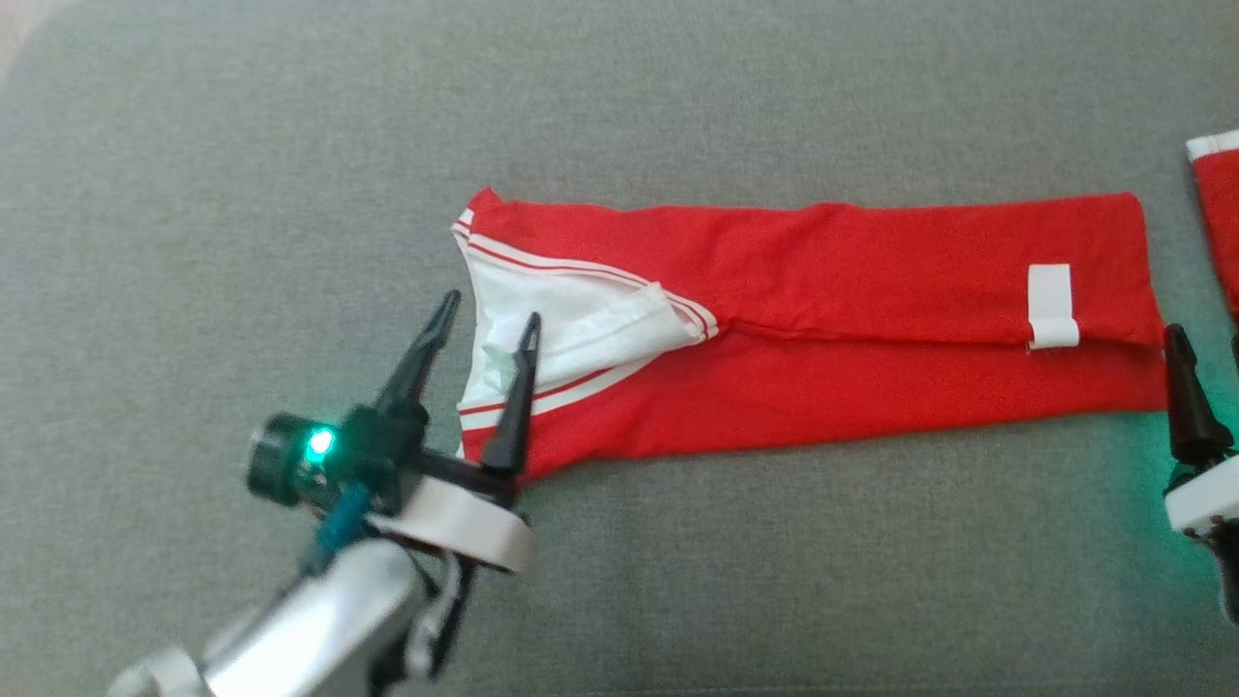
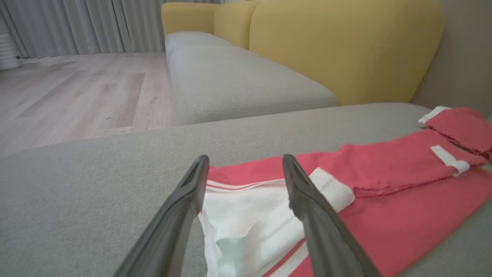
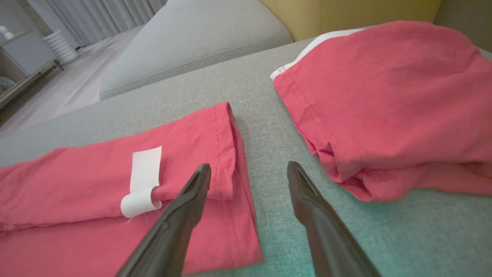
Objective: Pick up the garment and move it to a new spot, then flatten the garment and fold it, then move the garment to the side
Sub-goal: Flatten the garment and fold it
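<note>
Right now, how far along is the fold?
Done: red garment lies flat on the grey cushion, folded lengthwise into a long strip. In hand: nothing; left gripper is open at the collar end, right gripper open at the hem. Remaining: probably a crosswise fold, then moving it aside.

- Cut off at the right edge of the head view: second red garment (image 1: 1218, 218), right gripper (image 1: 1206, 339).
- Cropped at lower left in the right wrist view: folded garment (image 3: 77, 184).
</note>
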{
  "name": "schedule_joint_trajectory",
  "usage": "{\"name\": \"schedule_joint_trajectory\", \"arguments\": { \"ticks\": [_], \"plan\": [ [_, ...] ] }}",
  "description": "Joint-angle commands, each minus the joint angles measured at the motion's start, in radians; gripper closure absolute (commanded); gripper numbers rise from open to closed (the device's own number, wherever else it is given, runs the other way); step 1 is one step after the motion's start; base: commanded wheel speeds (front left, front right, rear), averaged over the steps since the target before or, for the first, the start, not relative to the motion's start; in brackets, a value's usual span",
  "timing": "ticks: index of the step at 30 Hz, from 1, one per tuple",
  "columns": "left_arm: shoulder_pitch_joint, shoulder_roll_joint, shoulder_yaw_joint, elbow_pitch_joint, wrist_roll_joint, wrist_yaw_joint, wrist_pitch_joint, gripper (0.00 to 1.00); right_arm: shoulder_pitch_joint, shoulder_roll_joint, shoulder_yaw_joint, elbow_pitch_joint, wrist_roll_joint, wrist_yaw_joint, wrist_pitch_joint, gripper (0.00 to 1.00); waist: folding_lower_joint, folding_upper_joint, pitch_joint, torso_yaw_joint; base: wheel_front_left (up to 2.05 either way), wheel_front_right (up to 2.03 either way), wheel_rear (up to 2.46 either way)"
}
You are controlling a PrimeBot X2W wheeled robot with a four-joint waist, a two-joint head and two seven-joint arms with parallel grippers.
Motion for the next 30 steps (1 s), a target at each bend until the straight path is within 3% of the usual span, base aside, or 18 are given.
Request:
{"name": "schedule_joint_trajectory", "arguments": {
  "ticks": [1,7,17,18,20,25,30],
  "plan": [
    [0.059,-0.036,0.125,-0.049,0.082,0.028,-0.010,0.00,0.011,-0.003,-0.021,-0.028,-0.001,0.007,-0.011,0.00,0.0001,0.0000,-0.026,0.016,0.00,0.00,0.00],
    [0.262,-0.171,0.290,-0.093,0.267,0.007,-0.011,0.00,-0.007,0.045,-0.088,0.035,-0.019,0.007,0.018,0.00,0.0001,0.0000,-0.062,0.060,0.00,0.00,0.00],
    [0.376,-0.265,0.404,-0.084,0.429,-0.077,-0.011,0.00,-0.087,0.083,-0.131,0.244,-0.105,0.007,0.105,0.00,0.0001,0.0000,-0.084,0.117,0.00,0.00,0.00],
    [0.384,-0.271,0.413,-0.081,0.439,-0.087,-0.011,0.00,-0.092,0.085,-0.126,0.259,-0.110,0.007,0.120,0.20,0.0001,0.0000,-0.086,0.121,0.00,0.00,0.00],
    [0.398,-0.285,0.432,-0.075,0.455,-0.103,-0.011,0.00,-0.098,0.089,-0.115,0.275,-0.109,0.007,0.147,1.00,0.0001,0.0000,-0.091,0.128,0.00,0.00,0.00],
    [0.433,-0.311,0.476,-0.062,0.487,-0.137,-0.011,0.00,-0.087,0.066,-0.113,0.259,-0.093,0.007,0.133,1.00,0.0001,0.0000,-0.114,0.132,0.00,0.00,0.00],
    [0.467,-0.329,0.515,-0.055,0.514,-0.164,-0.011,0.00,-0.069,-0.019,-0.163,0.228,-0.091,0.007,0.115,1.00,0.0001,0.0000,-0.146,0.121,0.00,0.00,0.00]
  ]
}}
